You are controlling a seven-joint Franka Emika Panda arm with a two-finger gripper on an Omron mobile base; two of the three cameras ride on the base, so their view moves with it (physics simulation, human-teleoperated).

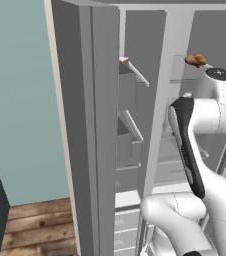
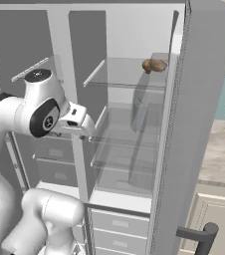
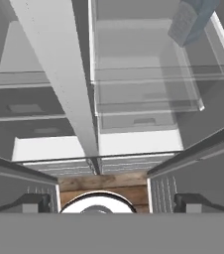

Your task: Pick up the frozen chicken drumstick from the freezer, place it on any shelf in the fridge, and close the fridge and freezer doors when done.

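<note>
In the hand view the two dark fingers [image 3: 112,202] rise at the bottom corners, spread as wide as they go with nothing between them; beyond them lies a strip of wooden floor [image 3: 104,179]. In the base views the white arm [image 1: 205,150] bends in front of the tall grey unit, its wrist turned toward the open compartments. Closest on the left stands the freezer door [image 1: 87,130], a plain grey slab swung open with grey bins on its inner face. On the right the fridge door [image 2: 189,124] also stands open, its bar handle [image 2: 199,234] jutting out low down. Behind the arm, a pale vertical divider [image 3: 64,84] separates the narrower freezer [image 2: 35,99] from the wider fridge [image 2: 129,124]. The fridge holds clear glass shelves [image 2: 127,149] above pale drawers [image 2: 117,224]. Farthest back and highest, the frozen chicken drumstick [image 2: 154,65] lies on the top glass shelf of the fridge, toward its right side, well apart from the fingers.
</note>
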